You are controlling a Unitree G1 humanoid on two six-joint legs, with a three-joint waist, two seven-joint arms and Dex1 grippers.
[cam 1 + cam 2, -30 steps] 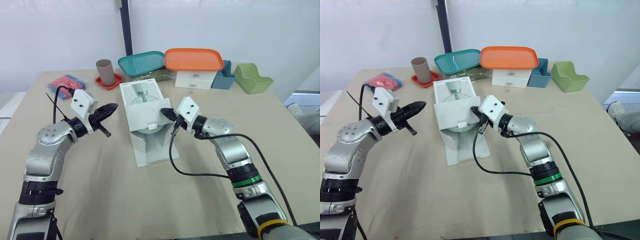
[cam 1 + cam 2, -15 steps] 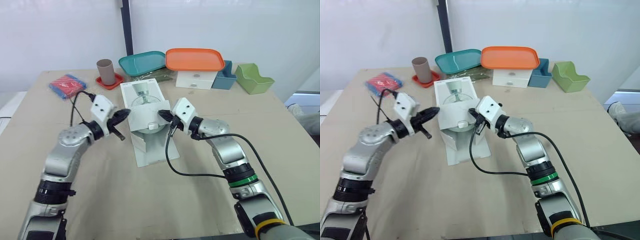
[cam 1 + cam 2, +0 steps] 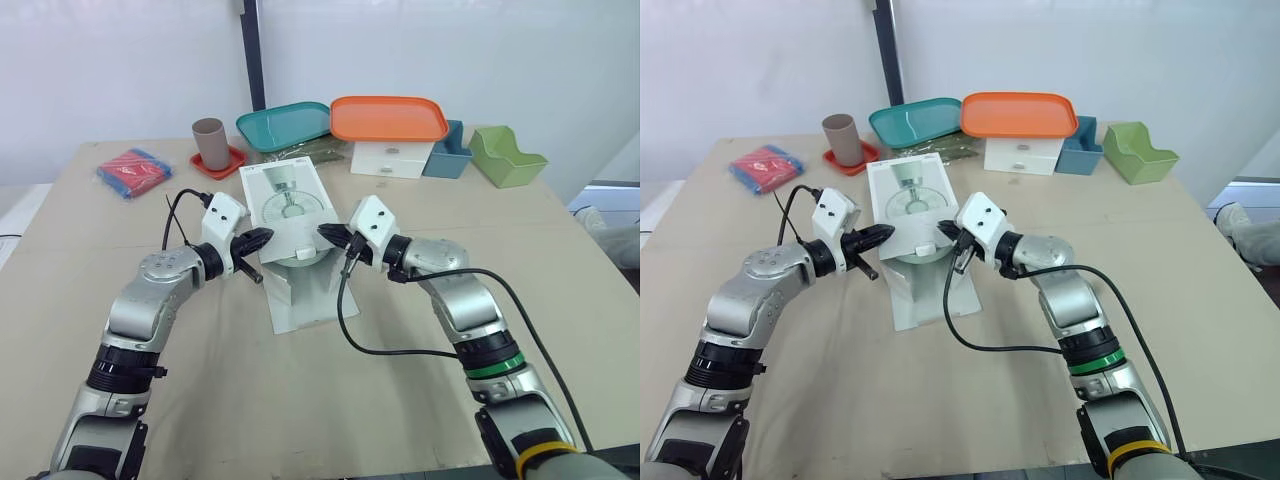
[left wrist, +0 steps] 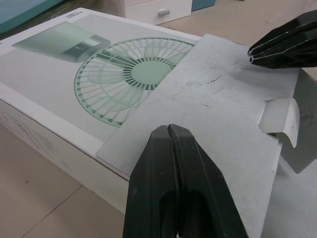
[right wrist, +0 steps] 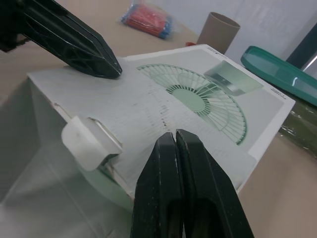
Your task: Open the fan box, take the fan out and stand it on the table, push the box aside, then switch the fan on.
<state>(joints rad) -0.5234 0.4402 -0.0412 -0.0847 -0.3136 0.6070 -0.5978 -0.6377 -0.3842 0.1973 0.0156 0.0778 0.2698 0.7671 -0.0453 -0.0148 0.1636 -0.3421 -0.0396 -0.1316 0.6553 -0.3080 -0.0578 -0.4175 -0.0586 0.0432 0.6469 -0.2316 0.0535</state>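
The left tool (image 3: pixel 262 236), clenched and empty, has swung in from well left of the fan box (image 3: pixel 285 195) to the left edge of its folded-back flap (image 3: pixel 295 232). The right tool (image 3: pixel 325 232), also clenched and empty, stays at the flap's right edge. The box is open on the tabletop (image 3: pixel 250 400) with the fan (image 3: pixel 298 256) still inside, so lifting it out looks next.

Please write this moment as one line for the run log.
stage: fan box open, fan inside | left gripper: shut, tip at flap | right gripper: shut, tip at flap
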